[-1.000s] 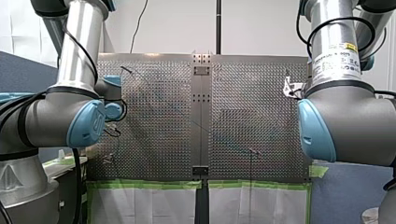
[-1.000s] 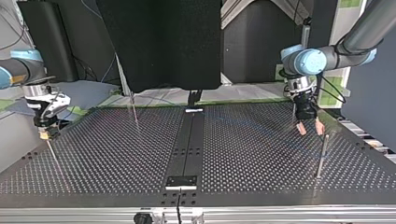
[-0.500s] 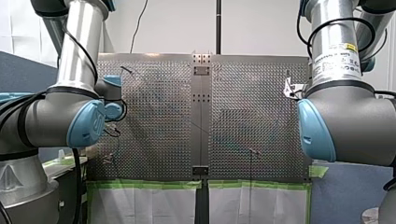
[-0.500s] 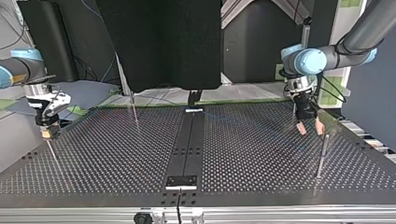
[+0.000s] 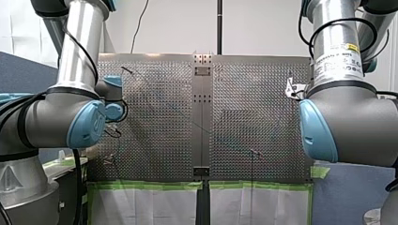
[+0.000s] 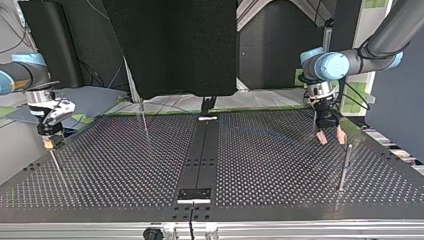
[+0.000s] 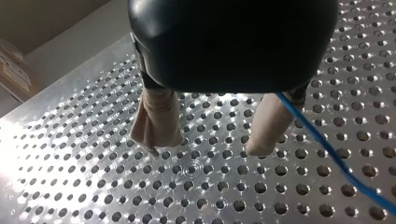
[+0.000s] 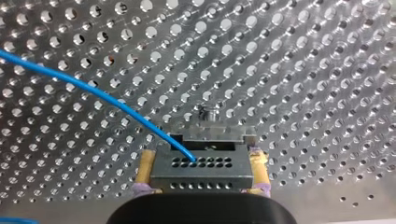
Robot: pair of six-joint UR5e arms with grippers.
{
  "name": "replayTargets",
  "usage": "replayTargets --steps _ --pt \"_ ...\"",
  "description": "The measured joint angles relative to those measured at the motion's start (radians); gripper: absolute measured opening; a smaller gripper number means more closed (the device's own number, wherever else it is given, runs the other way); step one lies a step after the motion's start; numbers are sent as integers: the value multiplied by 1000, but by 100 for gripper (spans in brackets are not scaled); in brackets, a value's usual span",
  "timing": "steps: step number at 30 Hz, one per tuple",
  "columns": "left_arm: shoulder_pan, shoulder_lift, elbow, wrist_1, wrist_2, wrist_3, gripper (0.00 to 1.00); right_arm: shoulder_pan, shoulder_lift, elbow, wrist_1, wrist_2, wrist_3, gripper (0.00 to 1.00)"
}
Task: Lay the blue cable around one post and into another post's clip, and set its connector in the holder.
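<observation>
Blue cable [image 8: 93, 91]: plugged into the hole-lined face of the connector [image 8: 201, 163], then arcing away over the perforated table [image 8: 303, 70]. Connector: clamped end to end between the yellow pads [image 8: 145, 170] of my right gripper [image 8: 202, 157], closed firmly on it, at the top view's far left.

Further out: same cable slanting past my left gripper [image 7: 208, 145], just outside one beige pad [image 7: 268, 126], not in the gap. Left fingers spread wide, holding nothing, low over the table at the top view's far right. Nearest post [image 6: 344, 167]: a little nearer the camera than that gripper.

Judged: left arm closer to the free run. Sideways shift needed to bring the cable, long axis oblique to the gap, between the pads.
</observation>
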Motion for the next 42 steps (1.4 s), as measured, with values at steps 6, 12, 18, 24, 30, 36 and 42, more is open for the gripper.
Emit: replayTargets --steps 6,12,18,24,30,36,42 --pt "0 0 0 0 0 0 100 0 1 -1 -21 3 41 49" --pt "0 0 0 0 0 0 100 1 2 0 -36 5 76 100" --pt "0 0 0 0 0 0 100 7 3 0 -45 2 85 100" --pt "-1 0 -1 0 -1 3 100 11 3 0 -47 1 85 100" --pt "-2 0 -1 0 -4 6 100 10 3 0 -47 1 86 100" --pt "-4 0 -1 -2 -7 8 100 6 2 0 -50 2 90 100" --pt "-6 0 -1 -3 -9 9 100 4 2 0 -55 1 95 100"
